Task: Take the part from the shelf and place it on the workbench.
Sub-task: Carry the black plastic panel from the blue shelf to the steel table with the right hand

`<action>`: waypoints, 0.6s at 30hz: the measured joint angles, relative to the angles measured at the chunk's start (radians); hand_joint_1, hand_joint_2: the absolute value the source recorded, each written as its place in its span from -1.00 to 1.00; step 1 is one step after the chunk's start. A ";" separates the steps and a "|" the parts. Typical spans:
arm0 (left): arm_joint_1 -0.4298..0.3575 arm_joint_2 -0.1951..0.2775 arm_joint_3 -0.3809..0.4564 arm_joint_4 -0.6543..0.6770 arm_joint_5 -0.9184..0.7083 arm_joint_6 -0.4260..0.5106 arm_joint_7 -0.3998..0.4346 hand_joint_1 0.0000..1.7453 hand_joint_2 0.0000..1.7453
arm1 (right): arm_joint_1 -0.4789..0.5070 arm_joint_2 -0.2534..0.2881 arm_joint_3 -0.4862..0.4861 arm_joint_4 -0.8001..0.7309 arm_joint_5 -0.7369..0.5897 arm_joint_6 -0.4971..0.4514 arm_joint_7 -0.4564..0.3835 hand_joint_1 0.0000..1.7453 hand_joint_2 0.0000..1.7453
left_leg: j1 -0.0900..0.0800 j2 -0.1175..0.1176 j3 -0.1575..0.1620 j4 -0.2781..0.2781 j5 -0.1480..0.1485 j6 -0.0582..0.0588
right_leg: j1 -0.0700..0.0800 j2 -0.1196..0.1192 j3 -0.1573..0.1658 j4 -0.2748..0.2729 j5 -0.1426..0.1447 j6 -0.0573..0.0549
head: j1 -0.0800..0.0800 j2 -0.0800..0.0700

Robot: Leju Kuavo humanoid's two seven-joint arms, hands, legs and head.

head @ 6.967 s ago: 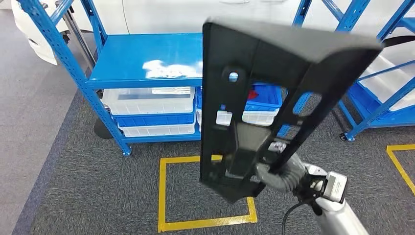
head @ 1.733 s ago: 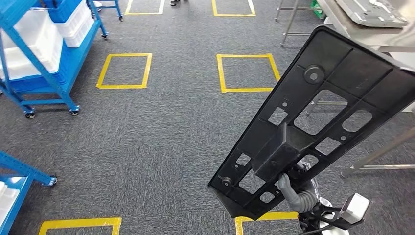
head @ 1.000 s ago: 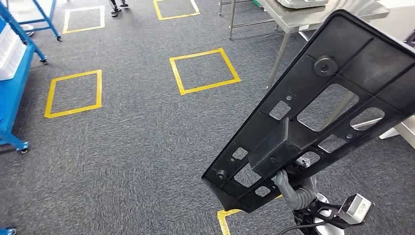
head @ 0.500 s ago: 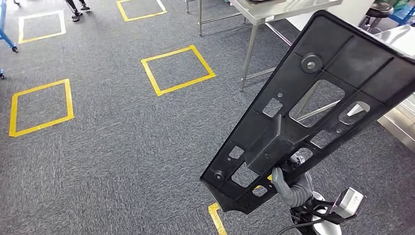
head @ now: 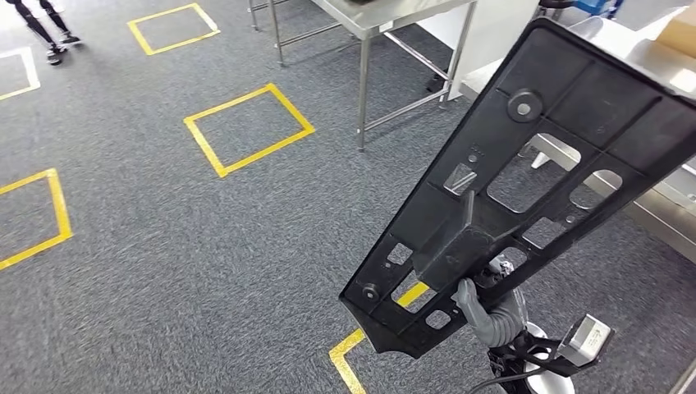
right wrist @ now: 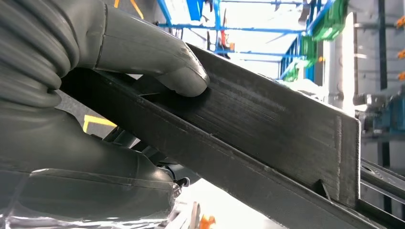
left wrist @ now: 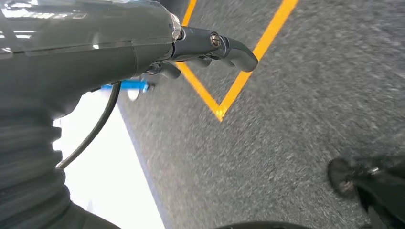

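Carry step: my right hand (head: pixel 491 312) held the part (head: pixel 525 172), fingers clamped on it; left hand (left wrist: pixel 143 43) fingers unclear. Next, reach the surface (head: pixel 394 10) and lay it flat.

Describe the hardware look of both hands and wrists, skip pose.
Right hand: grey ribbed rubbery cover, thick smooth grey thumb; silver wrist with a small box-shaped module and a black cable. Left hand: same grey ribbed cover, glossy clear wrap, darker fingers with a visible screw, and a black cable.
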 joint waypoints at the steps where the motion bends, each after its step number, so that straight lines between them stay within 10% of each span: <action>1: 0.000 0.000 0.000 0.000 -0.007 0.002 -0.014 -1.00 1.00 | 0.008 0.000 -0.002 -0.001 -0.003 -0.001 -0.005 1.00 1.00 | 0.000 -0.010 0.010 -0.025 0.003 0.005 | 0.000 0.009 -0.003 0.001 0.001 0.005 | 0.000 0.000; 5: -0.005 0.001 0.000 0.000 -0.028 0.035 -0.105 -1.00 1.00 | 0.035 0.000 -0.012 -0.001 -0.004 -0.003 -0.024 1.00 1.00 | 0.000 0.022 0.017 -0.042 0.010 0.029 | -0.002 0.003 -0.018 0.017 -0.009 0.028 | 0.000 0.000; 10: -0.006 0.009 0.000 0.000 -0.049 0.071 -0.234 -1.00 1.00 | 0.038 0.000 -0.015 0.003 0.005 -0.015 -0.046 1.00 1.00 | -0.002 0.081 0.019 -0.049 0.011 0.040 | -0.007 -0.088 -0.145 0.277 -0.128 0.043 | 0.000 0.000; 15: -0.014 0.014 -0.001 0.000 -0.065 0.041 -0.189 -1.00 1.00 | 0.025 0.000 -0.016 0.011 0.010 -0.010 -0.051 1.00 1.00 | -0.006 0.132 0.030 -0.041 -0.005 0.024 | -0.006 -0.155 -0.018 0.042 -0.012 0.038 | 0.000 0.000; 18: -0.015 0.019 -0.003 0.000 -0.078 0.013 -0.140 -1.00 1.00 | 0.014 0.001 -0.015 0.014 0.016 -0.001 -0.046 1.00 1.00 | -0.010 0.159 0.035 -0.036 -0.014 0.007 | 0.001 -0.153 -0.007 0.009 -0.010 0.020 | 0.000 0.000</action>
